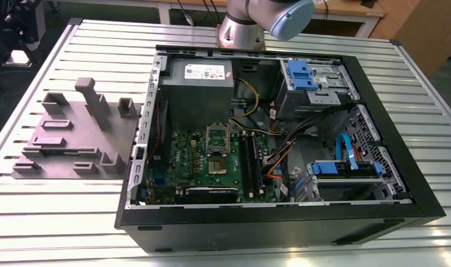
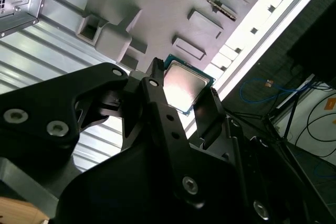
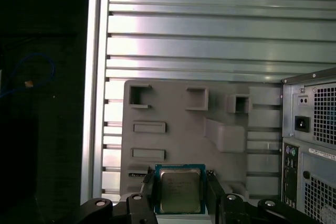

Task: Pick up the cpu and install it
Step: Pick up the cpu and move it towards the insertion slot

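Pincer grips the cpu over the grey tray.

In the first wrist view the chip sits squarely between the two fingers, which appear to press on opposite edges. It lies flat, its metal top turned up toward the wrist, and being square it has no real long axis. Below it is the slatted tabletop, with the open case just beside the tray.
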